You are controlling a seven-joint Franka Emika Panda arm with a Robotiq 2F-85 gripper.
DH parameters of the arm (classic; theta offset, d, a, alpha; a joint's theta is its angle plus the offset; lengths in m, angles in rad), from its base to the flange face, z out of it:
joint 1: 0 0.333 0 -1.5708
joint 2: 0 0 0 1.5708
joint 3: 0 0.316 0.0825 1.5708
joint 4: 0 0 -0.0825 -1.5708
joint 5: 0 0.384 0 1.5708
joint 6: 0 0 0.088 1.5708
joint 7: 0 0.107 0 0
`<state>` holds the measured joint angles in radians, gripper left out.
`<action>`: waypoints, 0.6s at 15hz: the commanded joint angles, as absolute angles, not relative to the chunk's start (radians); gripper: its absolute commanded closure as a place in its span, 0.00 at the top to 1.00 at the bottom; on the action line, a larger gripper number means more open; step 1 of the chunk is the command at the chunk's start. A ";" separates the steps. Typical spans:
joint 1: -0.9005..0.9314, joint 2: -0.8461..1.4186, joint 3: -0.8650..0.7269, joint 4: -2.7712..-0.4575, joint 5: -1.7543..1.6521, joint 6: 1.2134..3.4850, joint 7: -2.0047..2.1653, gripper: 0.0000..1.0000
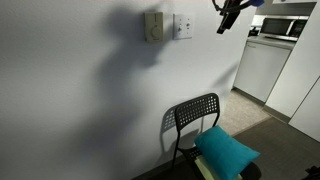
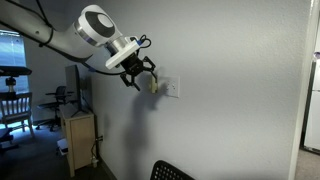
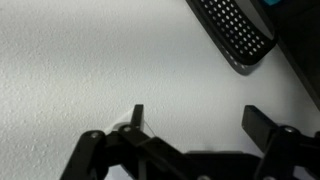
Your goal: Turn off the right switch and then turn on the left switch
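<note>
A small square white wall plate (image 1: 184, 25) carries the switches; it also shows in an exterior view (image 2: 174, 89). The single switches on it are too small to tell apart. A beige box with a dial (image 1: 153, 25) hangs right beside the plate. My gripper (image 1: 228, 15) is off the wall, up and to the side of the plate. In an exterior view my gripper (image 2: 140, 75) partly overlaps the beige box. In the wrist view my gripper (image 3: 198, 115) is open and empty, facing white wall; a corner of the plate shows behind the left finger.
A black perforated chair (image 1: 195, 115) with a teal cushion (image 1: 225, 150) stands against the wall below the plate; its back shows in the wrist view (image 3: 235, 35). White kitchen cabinets (image 1: 262, 65) stand in the background. A wooden cabinet (image 2: 78, 140) stands by the wall.
</note>
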<state>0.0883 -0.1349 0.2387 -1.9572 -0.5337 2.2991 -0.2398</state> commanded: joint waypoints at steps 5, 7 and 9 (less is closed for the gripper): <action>0.114 -0.159 0.223 -1.979 -0.553 2.279 -0.211 1.00; 0.115 -0.168 0.226 -1.989 -0.568 2.302 -0.172 1.00; 0.116 -0.146 0.221 -1.966 -0.575 2.330 -0.159 1.00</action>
